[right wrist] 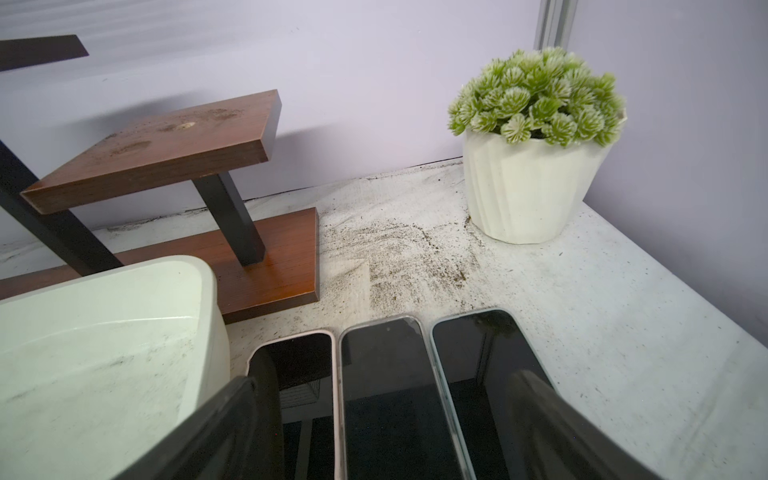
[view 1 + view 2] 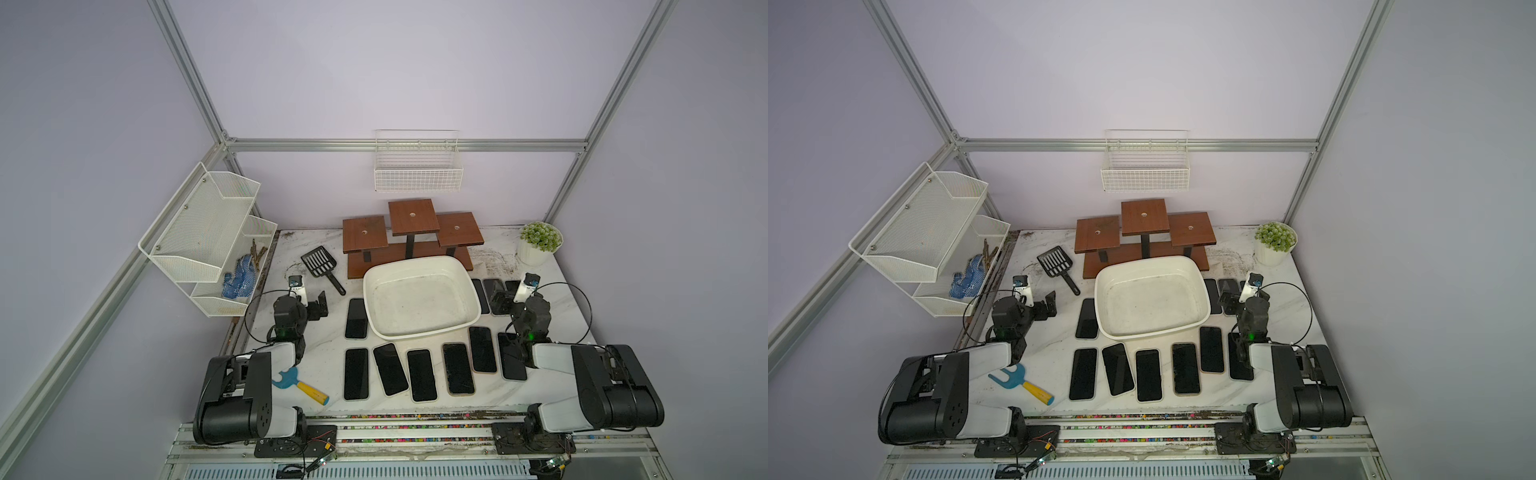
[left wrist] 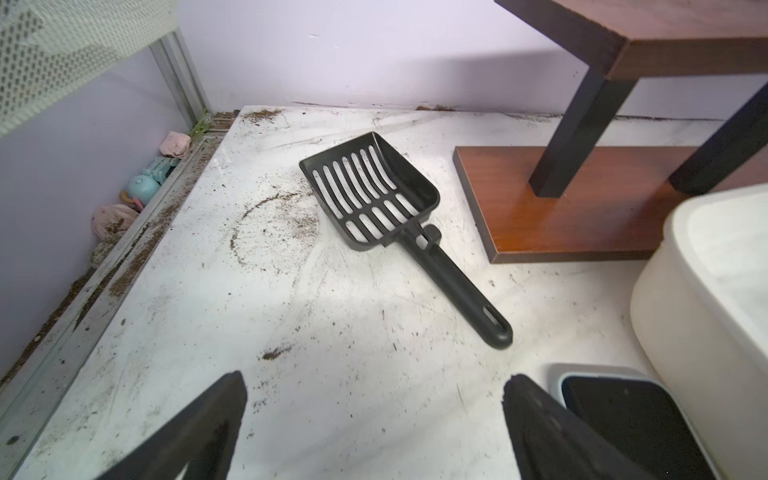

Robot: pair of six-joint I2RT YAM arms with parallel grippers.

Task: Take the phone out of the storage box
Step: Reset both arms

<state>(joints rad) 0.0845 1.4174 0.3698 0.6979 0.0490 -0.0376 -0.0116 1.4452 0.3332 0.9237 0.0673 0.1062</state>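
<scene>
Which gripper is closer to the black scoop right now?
Left. The left gripper is near the black scoop, by its handle; the right gripper is beyond the storage box, above phones.

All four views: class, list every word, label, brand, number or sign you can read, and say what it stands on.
No text can be read in any view.
left wrist camera housing: a small dark and blue mark, too small to read.
right wrist camera housing: a like mark, too small to read.
phones: screens dark, no text or logo showing.
storage box: no label or brand visible.
</scene>
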